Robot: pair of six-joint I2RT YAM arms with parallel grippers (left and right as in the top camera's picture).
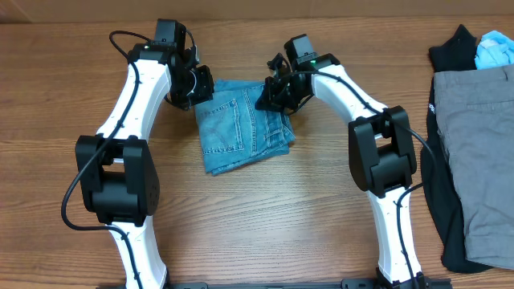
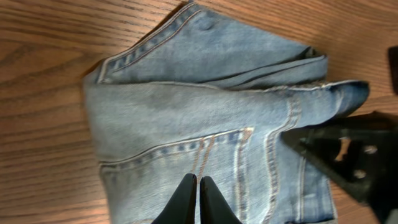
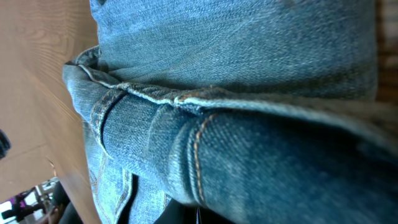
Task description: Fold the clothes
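My left gripper [image 2: 198, 182] is closed and empty, jeans [image 2: 205, 112] just beneath. The right gripper [image 1: 275, 95] is shut. I'd press the fold flat evenly.

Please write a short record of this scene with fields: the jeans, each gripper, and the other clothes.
jeans: folded small, in the middle of the table
left gripper: shut, above the back pocket
right gripper: at the jeans' far right corner; shut
other clothes: grey trousers lying on a black garment, right side
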